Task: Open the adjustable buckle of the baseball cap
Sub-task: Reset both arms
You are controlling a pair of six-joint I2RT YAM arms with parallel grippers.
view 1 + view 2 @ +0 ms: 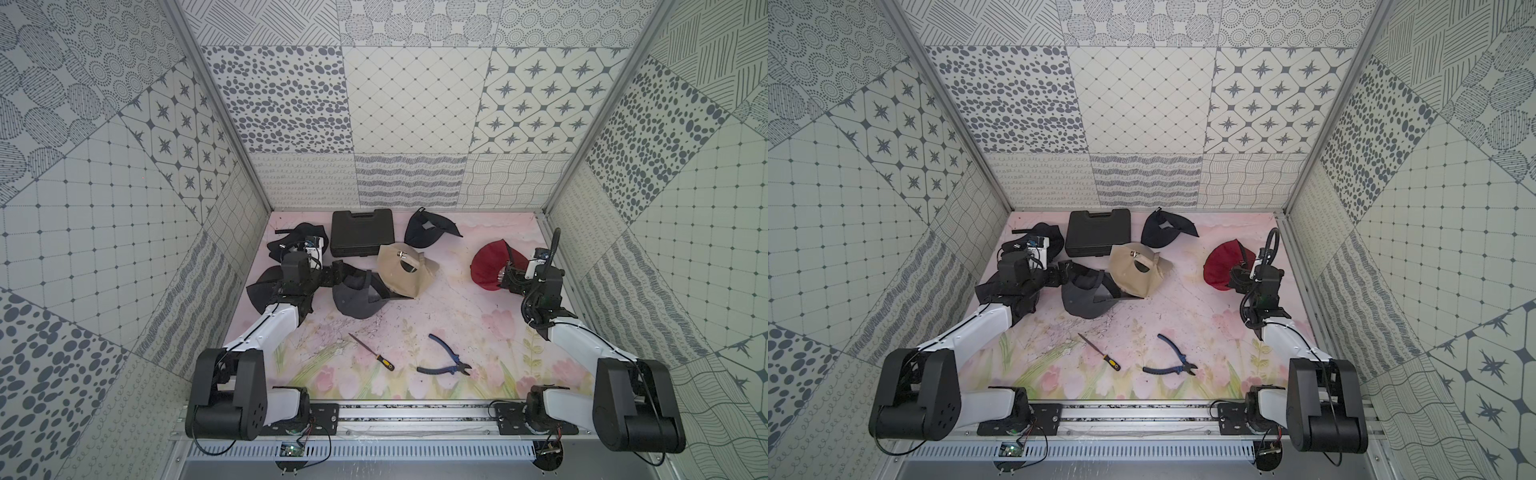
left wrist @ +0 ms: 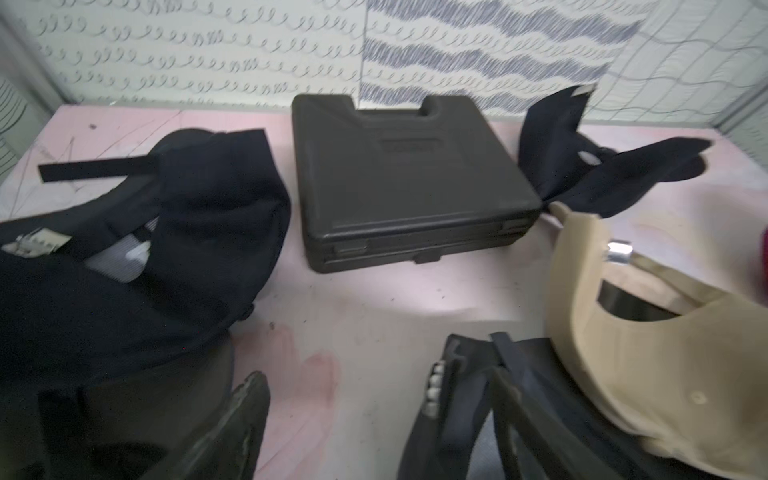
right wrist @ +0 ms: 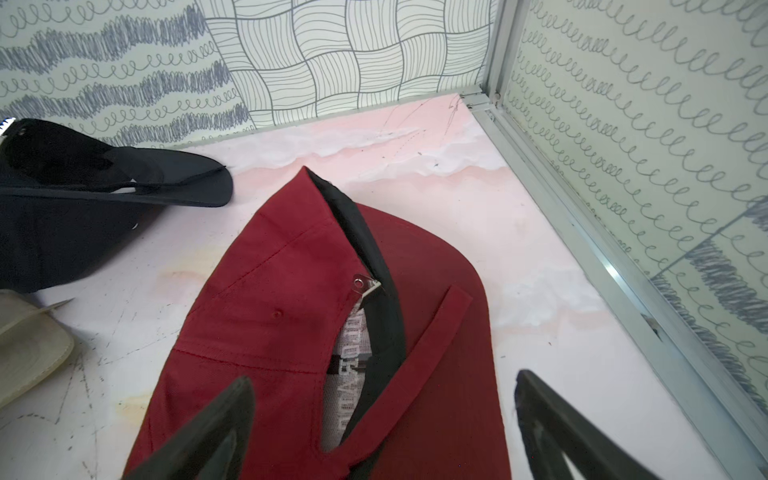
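Since the right gripper (image 3: pixel 384 377) hung low over the red cap (image 3: pixel 282 316), that arm was plainly the nearer one to it. Its jaws were spread wide with nothing held. Directly under the fingertips was the cap's back opening, with a printed label showing inside. The red strap (image 3: pixel 415 357) ran slantwise, its long axis going from between the two fingers out ahead of them, and its free end lay loose over the brim. Just ahead of the fingertips the metal buckle (image 3: pixel 368 284) sat on the black band at the edge of the opening, apart from the strap's end. Nothing was threaded through it that I could see, so this buckle read as already undone, which is a judgement only. Beyond the cap was bare table (image 3: pixel 478 199).

The left gripper (image 1: pixel 336 274) was released too and looked empty. The grey cap (image 1: pixel 353 299) was just beside its tips, but the wrist view was too blurred to tell whether they touched. Farther ahead lay the tan cap (image 1: pixel 409 276) with its silver buckle (image 1: pixel 402 254) on top. It sat between the two arms, nearer the left one, so a reach for it would likely fall to that arm.
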